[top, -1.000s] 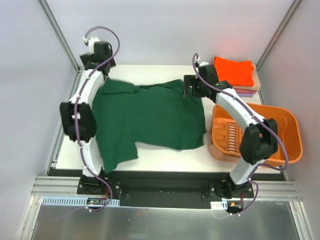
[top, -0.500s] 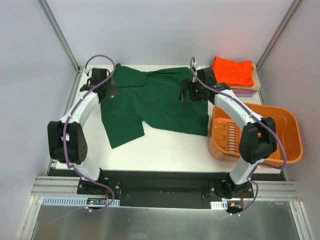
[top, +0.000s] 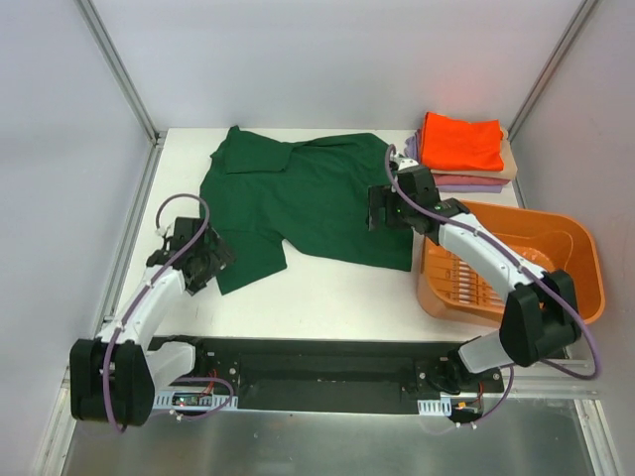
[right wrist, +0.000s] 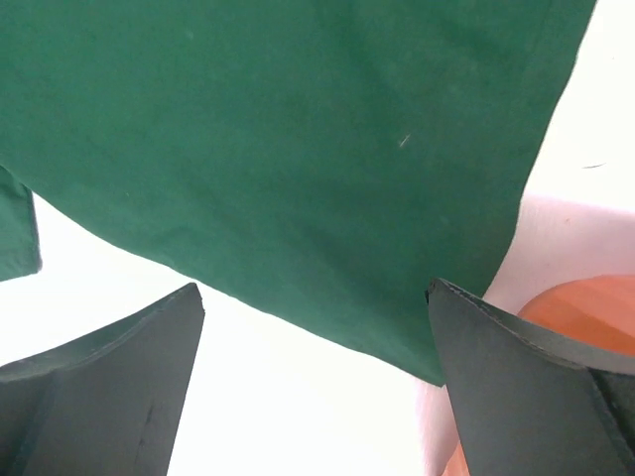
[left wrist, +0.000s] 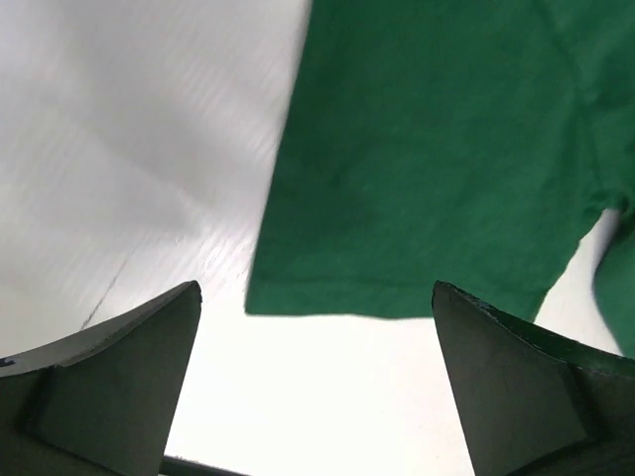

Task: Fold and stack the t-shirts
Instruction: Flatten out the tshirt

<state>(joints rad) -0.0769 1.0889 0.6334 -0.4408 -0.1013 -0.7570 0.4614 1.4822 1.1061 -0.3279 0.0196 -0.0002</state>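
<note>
The dark green t-shirt (top: 317, 198) lies spread flat on the white table (top: 327, 293), collar at the far left, one sleeve pointing to the near left. My left gripper (top: 206, 263) is open and empty over bare table, just short of that sleeve's hem (left wrist: 427, 178). My right gripper (top: 381, 208) is open and empty above the shirt's right near corner (right wrist: 278, 129). A folded bright orange shirt (top: 461, 142) tops a stack at the far right, with a tan one (top: 508, 164) and a lavender one (top: 476, 183) under it.
The orange plastic basket (top: 556, 248) stands at the right side of the table, close to the shirt's right edge; its corner shows in the right wrist view (right wrist: 580, 312). Grey walls enclose the table on three sides.
Both grippers have let go of the green shirt, which now lies flat farther back. The left arm pulled back to the near left; the right moved a little nearer.
</note>
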